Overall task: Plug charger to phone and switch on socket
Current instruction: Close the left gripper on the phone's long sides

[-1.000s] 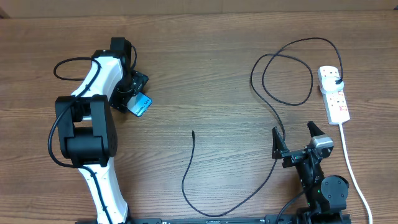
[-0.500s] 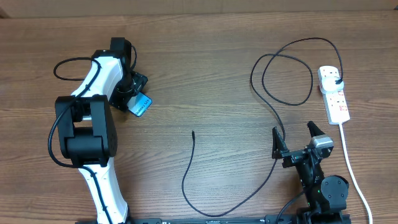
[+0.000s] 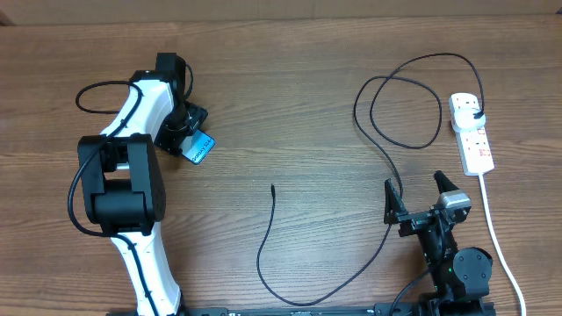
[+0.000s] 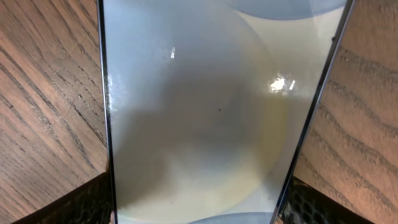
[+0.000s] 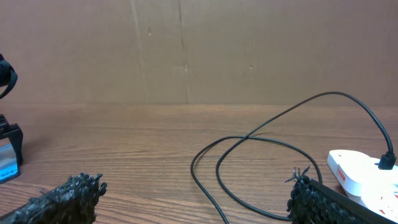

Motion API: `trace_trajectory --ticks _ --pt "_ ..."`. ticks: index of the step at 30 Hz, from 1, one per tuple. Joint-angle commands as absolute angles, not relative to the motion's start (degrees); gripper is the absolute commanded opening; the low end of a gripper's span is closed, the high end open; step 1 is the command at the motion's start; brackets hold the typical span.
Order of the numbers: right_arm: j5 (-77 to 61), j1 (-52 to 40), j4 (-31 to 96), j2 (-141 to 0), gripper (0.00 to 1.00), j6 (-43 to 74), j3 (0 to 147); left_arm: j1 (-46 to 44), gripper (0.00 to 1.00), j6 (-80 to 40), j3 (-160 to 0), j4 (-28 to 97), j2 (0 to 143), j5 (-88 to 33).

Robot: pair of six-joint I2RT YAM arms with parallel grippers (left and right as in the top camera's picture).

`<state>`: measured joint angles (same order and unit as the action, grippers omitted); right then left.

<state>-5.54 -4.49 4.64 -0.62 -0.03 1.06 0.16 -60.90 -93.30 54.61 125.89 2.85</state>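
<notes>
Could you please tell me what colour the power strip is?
The power strip is white with small red markings, clearest in the overhead view.

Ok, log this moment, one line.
left end effector: flanking slim blue-screen phone | right end effector: open | thin black charger cable: tip free | white power strip: charger plugged in

Legible text: none. Phone [image 3: 200, 147]: lettering on blue screen, too small to read. Socket [image 3: 475, 145]: small red markings, not readable.

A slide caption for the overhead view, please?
Left gripper poised over the phone; charger cable plugged into the power strip, its tip lying free.
</notes>
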Motion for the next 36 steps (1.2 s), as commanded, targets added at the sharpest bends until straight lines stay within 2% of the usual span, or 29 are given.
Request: trace_trajectory --ticks 1,8,13,15,18,24,28,30,31,36 --pt "-5.2 -4.4 4.4 -0.2 1.00 -0.2 0.5 0.7 0.83 -60.5 -91.6 54.5 126.3 3.2" --pt "-5.2 -4.4 4.4 -0.2 1.00 -0.2 0.5 0.7 0.82 -60.5 -91.6 54.1 126.3 3.2" --pt "-5.2 -4.4 4.4 -0.2 1.00 -0.2 0.5 0.7 0.73 -60.4 -91.6 53.9 126.3 3.2" --pt "-5.2 -4.4 4.4 -0.2 1.00 -0.2 0.5 0.7 0.66 -60.4 -91.6 53.9 126.3 3.2" --pt "-5.2 -4.4 4.4 -0.2 1.00 -0.3 0.5 0.7 0.61 -60.4 -91.6 53.9 126.3 3.2" --pt "-5.2 -4.4 4.4 -0.2 1.00 -0.2 0.5 0.7 0.44 -60.4 -91.6 53.9 126.3 3.2" --pt "-5.2 -4.4 4.4 -0.2 1.00 -0.2 0.5 0.7 0.25 -60.4 -91.6 53.7 126.3 3.2" --pt "-5.2 -4.4 4.4 -0.2 1.00 -0.2 0.5 0.7 0.10 -60.4 -91.6 53.7 126.3 3.1" --pt "-5.2 -4.4 4.4 -0.2 1.00 -0.2 0.5 0.7 0.06 -60.4 -91.6 53.7 126.3 3.1" --pt "-5.2 -4.4 4.4 -0.2 1.00 -0.2 0.5 0.7 0.04 -60.4 -91.6 53.7 126.3 3.0"
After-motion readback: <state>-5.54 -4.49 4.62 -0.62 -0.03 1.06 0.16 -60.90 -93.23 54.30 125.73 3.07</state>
